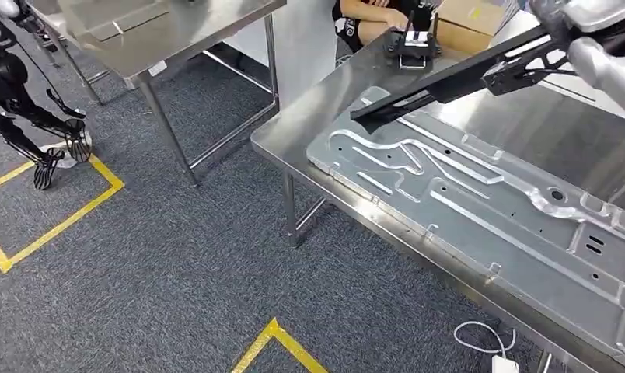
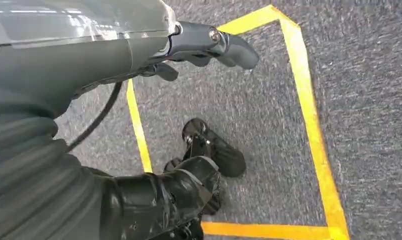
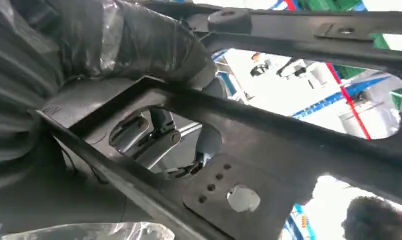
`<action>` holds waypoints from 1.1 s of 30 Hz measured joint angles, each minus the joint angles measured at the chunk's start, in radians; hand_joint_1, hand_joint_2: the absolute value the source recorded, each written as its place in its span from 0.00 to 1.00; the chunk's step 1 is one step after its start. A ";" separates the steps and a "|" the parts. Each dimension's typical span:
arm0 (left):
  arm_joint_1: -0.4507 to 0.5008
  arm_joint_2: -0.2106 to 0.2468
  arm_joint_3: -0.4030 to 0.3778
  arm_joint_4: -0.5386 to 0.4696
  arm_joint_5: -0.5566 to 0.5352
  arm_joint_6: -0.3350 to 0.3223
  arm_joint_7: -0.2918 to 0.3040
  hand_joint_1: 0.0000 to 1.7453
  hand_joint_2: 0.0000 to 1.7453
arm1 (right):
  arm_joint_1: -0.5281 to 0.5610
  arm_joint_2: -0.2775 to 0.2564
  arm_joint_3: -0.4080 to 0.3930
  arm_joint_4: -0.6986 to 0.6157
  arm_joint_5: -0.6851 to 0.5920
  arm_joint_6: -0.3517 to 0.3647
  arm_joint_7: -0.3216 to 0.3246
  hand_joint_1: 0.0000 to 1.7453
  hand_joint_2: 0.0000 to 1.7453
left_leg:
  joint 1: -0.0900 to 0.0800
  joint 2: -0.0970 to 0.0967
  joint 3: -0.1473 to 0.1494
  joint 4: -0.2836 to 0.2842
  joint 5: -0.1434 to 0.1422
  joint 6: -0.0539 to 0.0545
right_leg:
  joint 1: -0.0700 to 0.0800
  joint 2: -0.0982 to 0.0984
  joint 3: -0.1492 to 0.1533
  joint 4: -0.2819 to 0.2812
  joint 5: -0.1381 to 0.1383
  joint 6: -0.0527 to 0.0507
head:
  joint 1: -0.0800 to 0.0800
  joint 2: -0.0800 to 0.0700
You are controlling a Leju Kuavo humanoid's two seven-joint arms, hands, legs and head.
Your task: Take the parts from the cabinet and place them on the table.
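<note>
A steel bench [image 1: 309, 101] stretches out below the right robot hand [image 1: 585, 35], and most of its top is taken by a broad stamped metal panel [image 1: 480, 210] with raised ribs and small holes, lying flat beneath and ahead of that hand. A second bench [image 1: 162, 39] stands well apart, off to the left across the grey carpet floor [image 1: 177, 272], which carries yellow tape lines [image 1: 68, 217].

The right robot hand grips one end of a long black metal frame [image 1: 449, 78]; in the right wrist view its fingers [image 3: 149, 40] are wrapped over a bar of the frame [image 3: 269, 145], whose plate with cutouts and small holes sits just beneath the hand. From the hand the frame slants down and away to the left, its far tip low over the far left end of the panel; whether the tip touches the panel I cannot tell.

Beyond the frame's far end a smaller black part [image 1: 412, 43] sits on the bench, with a cardboard box [image 1: 469, 19] beside it and a seated person [image 1: 371, 15] just behind.

The left robot hand [image 2: 209, 47] hangs low over the carpet and a taped square, fingers loosely curled apart, holding nothing.

A white cable with a plug [image 1: 492, 350] lies on the floor below the bench edge.
</note>
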 joint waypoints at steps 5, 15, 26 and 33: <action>0.000 -0.001 0.000 0.000 0.003 0.011 0.000 0.00 1.00 | 0.022 -0.040 0.000 0.000 -0.010 -0.027 -0.001 1.00 1.00 | 0.005 0.006 0.006 -0.016 0.013 0.013 | -0.005 -0.011 -0.114 0.267 -0.147 0.019 | 0.001 0.000; 0.002 -0.003 0.002 0.000 0.010 0.016 -0.004 0.00 1.00 | -0.002 -0.076 -0.003 0.035 0.021 -0.027 0.032 1.00 1.00 | 0.000 0.006 0.002 0.007 -0.004 -0.010 | 0.003 -0.021 0.005 0.010 -0.014 -0.004 | 0.000 0.000; 0.006 -0.004 0.010 0.000 0.030 0.033 0.010 0.00 1.00 | -0.062 -0.108 -0.003 0.065 0.072 -0.025 0.053 1.00 1.00 | 0.000 0.002 -0.009 0.023 -0.012 -0.004 | -0.003 -0.011 0.011 0.009 -0.015 -0.026 | 0.000 0.000; 0.007 -0.007 0.020 0.000 0.033 0.047 0.009 0.00 1.00 | -0.074 -0.177 -0.003 0.074 0.071 -0.032 0.034 1.00 1.00 | 0.001 0.007 0.011 -0.016 0.009 0.019 | -0.004 -0.013 -0.018 0.073 -0.069 0.009 | 0.001 0.000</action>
